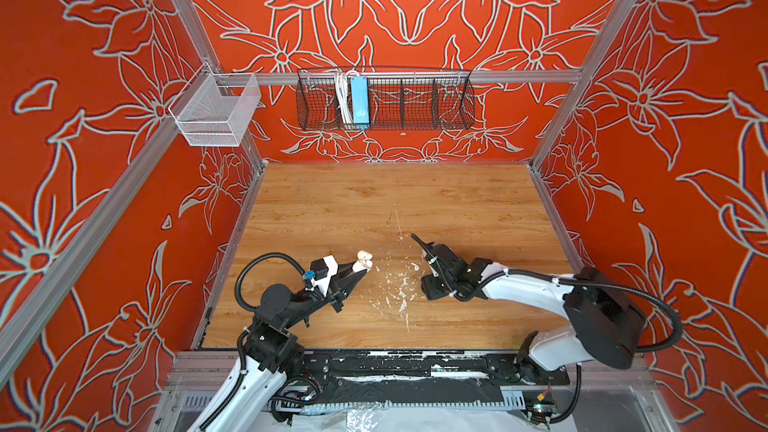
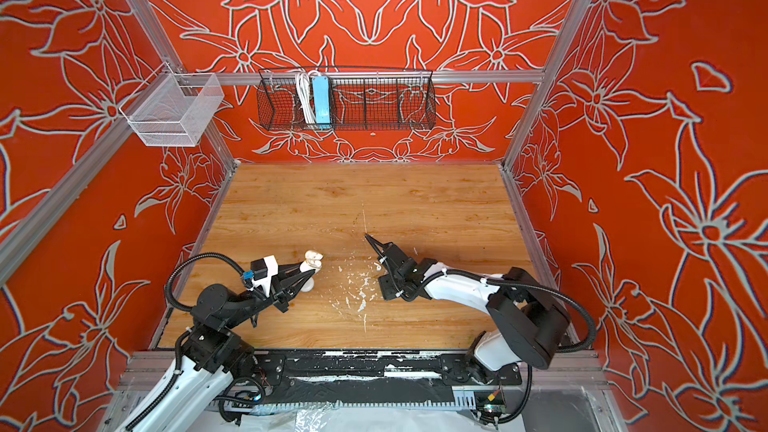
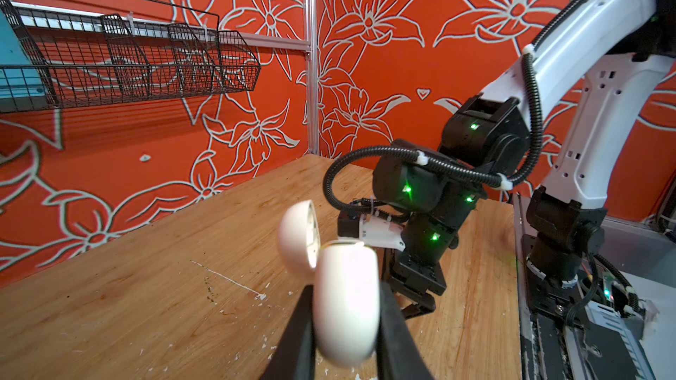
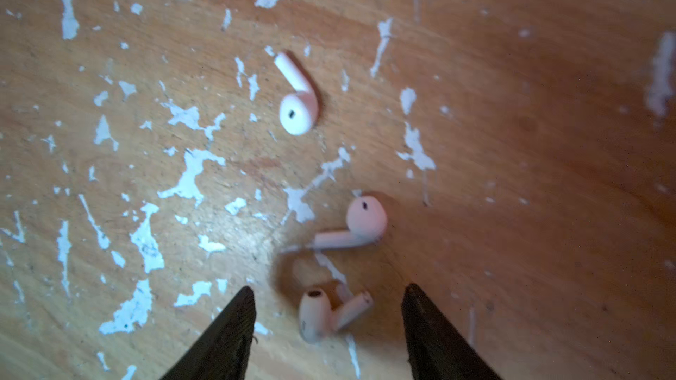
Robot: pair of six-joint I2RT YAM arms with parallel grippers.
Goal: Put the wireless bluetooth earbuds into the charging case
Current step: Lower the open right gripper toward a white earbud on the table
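My left gripper (image 3: 345, 286) is shut on the white charging case (image 3: 345, 308), held above the table with its lid (image 3: 297, 235) swung open. In both top views the case (image 1: 365, 261) (image 2: 312, 260) sticks out past the left gripper (image 1: 360, 273) (image 2: 308, 273). Three white earbuds show in the right wrist view. One (image 4: 297, 104) and another (image 4: 360, 226) lie on the wood. A third, blurred (image 4: 323, 314), is between the fingertips of my open right gripper (image 4: 329, 286), touching neither. The right gripper (image 1: 417, 243) (image 2: 371, 241) hovers right of the case.
White paint flecks (image 1: 399, 288) are scattered over the middle of the wooden table (image 1: 374, 201), around the earbuds. A black wire basket (image 1: 384, 101) and a white mesh basket (image 1: 216, 110) hang on the rails at the back. The right arm (image 3: 420, 195) stands close beyond the case.
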